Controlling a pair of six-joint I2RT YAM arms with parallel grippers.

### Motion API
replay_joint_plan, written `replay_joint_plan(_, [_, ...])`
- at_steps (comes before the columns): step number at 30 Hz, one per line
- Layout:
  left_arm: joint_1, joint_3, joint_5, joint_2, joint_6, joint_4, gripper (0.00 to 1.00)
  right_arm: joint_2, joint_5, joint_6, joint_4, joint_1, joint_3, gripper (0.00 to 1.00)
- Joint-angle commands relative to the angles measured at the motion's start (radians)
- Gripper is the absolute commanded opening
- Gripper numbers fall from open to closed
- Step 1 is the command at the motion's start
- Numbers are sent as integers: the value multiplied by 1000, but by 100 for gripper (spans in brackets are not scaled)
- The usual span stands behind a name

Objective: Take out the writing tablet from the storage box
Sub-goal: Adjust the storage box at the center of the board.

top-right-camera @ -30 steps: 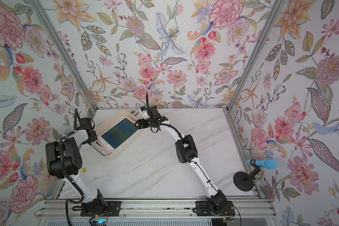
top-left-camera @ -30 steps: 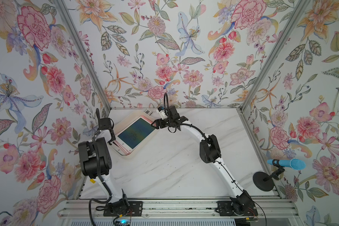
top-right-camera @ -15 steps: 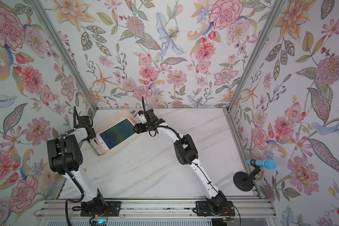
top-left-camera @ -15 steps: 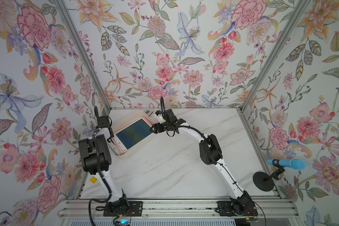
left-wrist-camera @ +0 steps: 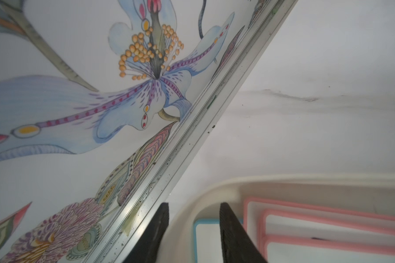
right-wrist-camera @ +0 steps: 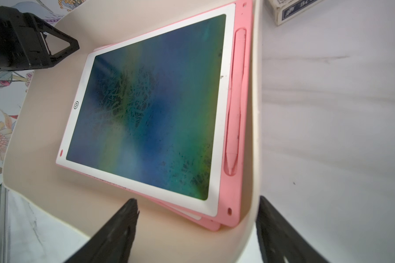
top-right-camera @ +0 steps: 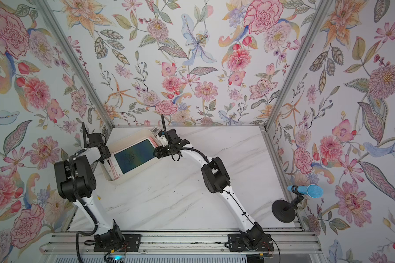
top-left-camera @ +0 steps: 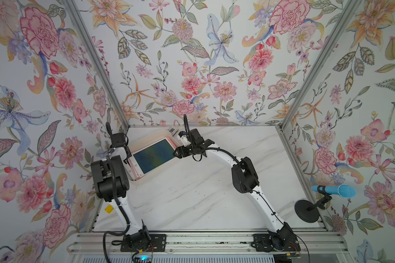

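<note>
**Q:** Where does the task's thing lie, and which step is shown?

**A:** The pink-framed, white-bezelled writing tablet (top-left-camera: 154, 154), with a glossy dark green-blue screen, lies flat on top of a stack. The stack sits inside the shallow cream-white plastic storage box (top-left-camera: 146, 141), left of centre in both top views, on the white marbled counter (top-left-camera: 192, 193). The step appears to be the approach: nothing is lifted yet.

**Q:** How do the jaws stand?

**A:** The left gripper (left-wrist-camera: 194, 205) has its jaws apart astride the box's rounded wall, one finger outside and one inside, and no firm clamp shows. The right gripper (right-wrist-camera: 197, 199) has its jaws wide apart and empty, flanking the near corner of the stack.

**Q:** What does the next move call for?

**A:** Probably a pinch on the top tablet's thin, rigid rim. The smooth slab offers little purchase and the box looks light, so steadying its wall would likely help. A slim pink stylus (right-wrist-camera: 234, 102) sits in the tablet's side groove.
</note>
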Motion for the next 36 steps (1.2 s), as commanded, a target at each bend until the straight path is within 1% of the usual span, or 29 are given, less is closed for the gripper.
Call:
replay_joint_plan(1, [-31,15,167,20,-54,-86,42,-29,-244,-33,15,164,-8,78])
replay_joint_plan(4, [-27,7,192,9,-74,-94,44,-36,-211,-65,-20,194,4,79])
replay_joint_plan(6, [-22,-15,205,-7,-84,-88,49,-46,-138,-92,-73,200,14,80])
replay_joint_plan(10, [-6,-60,202,-48,-98,-79,52,-84,-37,-113,-120,167,-15,82])
replay_joint_plan(12, [1,-90,208,-80,-108,-71,57,-110,45,-129,-141,150,-34,84])
replay_joint_plan(15, [3,-135,201,-138,-128,-49,58,-135,85,-174,-144,132,-45,88])
replay_joint_plan(20, [2,-198,199,-222,-141,-17,59,-135,146,-218,-144,113,11,91])
replay_joint_plan(23, [2,-230,200,-255,-150,0,59,-120,177,-220,-144,106,58,92])
replay_joint_plan(28, [3,-249,203,-273,-149,5,59,-114,290,-246,-145,130,105,91])
replay_joint_plan(30, [2,-258,217,-279,-154,7,59,-100,276,-232,-146,132,132,90])
replay_joint_plan(33, [-1,-279,263,-309,-171,28,59,-60,252,-200,-181,127,202,85])
replay_joint_plan(36, [-12,-300,270,-347,-175,35,59,-35,236,-194,-195,127,240,80])
